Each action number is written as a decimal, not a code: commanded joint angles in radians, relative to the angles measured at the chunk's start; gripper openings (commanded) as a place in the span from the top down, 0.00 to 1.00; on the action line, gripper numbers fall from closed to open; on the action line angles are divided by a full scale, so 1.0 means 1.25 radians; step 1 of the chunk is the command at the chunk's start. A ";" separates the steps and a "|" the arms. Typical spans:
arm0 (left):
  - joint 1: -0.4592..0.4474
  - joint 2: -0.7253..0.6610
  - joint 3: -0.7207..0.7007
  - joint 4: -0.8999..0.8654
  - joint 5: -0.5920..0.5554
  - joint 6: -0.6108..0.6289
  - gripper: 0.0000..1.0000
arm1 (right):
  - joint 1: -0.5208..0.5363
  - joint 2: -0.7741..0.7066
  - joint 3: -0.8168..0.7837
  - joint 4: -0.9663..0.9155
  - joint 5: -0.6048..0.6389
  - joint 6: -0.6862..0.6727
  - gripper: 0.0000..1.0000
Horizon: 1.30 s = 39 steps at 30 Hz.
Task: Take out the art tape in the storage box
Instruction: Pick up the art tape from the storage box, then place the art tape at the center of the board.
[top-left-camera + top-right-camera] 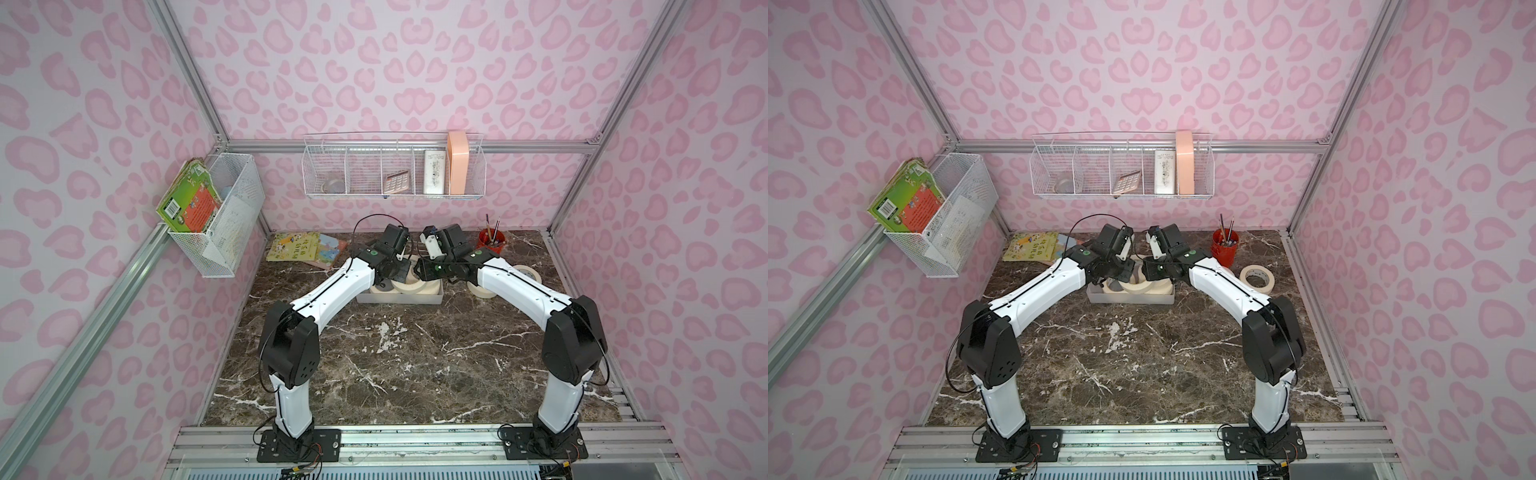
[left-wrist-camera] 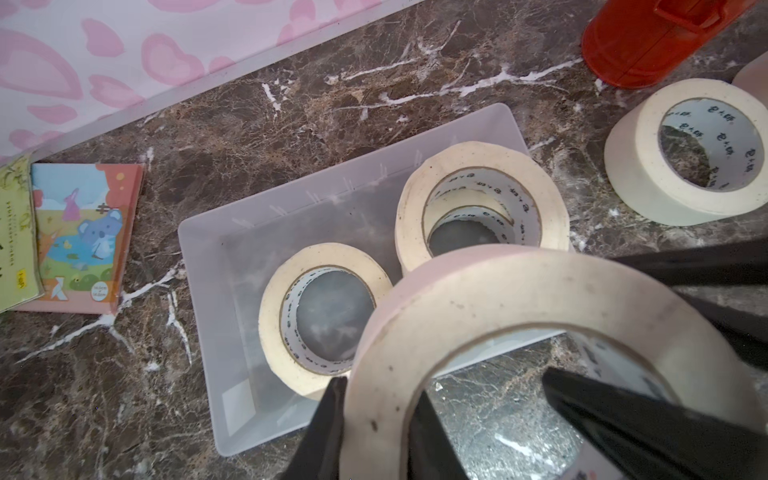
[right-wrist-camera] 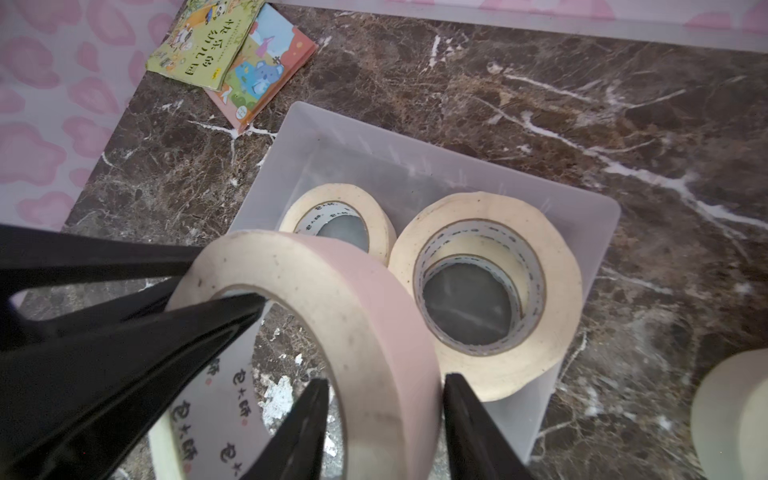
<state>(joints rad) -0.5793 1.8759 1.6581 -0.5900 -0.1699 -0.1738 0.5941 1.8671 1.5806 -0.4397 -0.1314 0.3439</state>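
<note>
Left tool (image 2: 378, 399) and right tool (image 3: 386, 380) both clench the wall of one tape roll (image 2: 519, 282); in both top views the arms (image 1: 332, 291) hide that grip.

dark marble table (image 1: 395, 353): grey storage box (image 1: 399, 300), loose tape roll (image 1: 1260, 289) near it, red cup (image 1: 491, 242), two booklets (image 1: 305, 247).

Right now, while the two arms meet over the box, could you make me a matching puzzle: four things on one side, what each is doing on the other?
Things:
1 red cup
2 picture books
3 grey box
4 raised tape roll

States:
A pinched by the left gripper and the right gripper
B holds thin sticks, likely brushes
C has tape rolls inside
D lie flat, one overlapping the other

Pairs: 1-B, 2-D, 3-C, 4-A
</note>
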 commanded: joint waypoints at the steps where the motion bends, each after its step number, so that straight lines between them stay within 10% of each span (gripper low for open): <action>1: -0.009 -0.008 0.000 0.042 0.041 -0.015 0.81 | -0.010 -0.001 0.000 0.004 -0.001 -0.006 0.83; 4: -0.010 -0.022 -0.013 0.064 0.060 -0.020 0.71 | -0.023 -0.012 -0.010 -0.004 0.010 -0.005 1.00; 16: -0.010 -0.105 -0.089 0.206 0.115 0.011 0.06 | -0.133 -0.193 -0.241 -0.029 0.120 0.006 1.00; 29: -0.009 0.064 0.008 0.201 0.210 -0.012 0.08 | -0.479 -0.405 -0.613 -0.008 0.184 0.021 1.00; 39: 0.004 0.139 0.037 0.173 0.185 -0.002 0.13 | -0.682 -0.337 -0.606 0.046 0.204 0.023 1.00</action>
<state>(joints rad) -0.5797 2.0426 1.6974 -0.3607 0.0723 -0.1837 -0.2321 1.4170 0.8017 -0.4423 0.0944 0.3630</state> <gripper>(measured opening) 0.879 0.197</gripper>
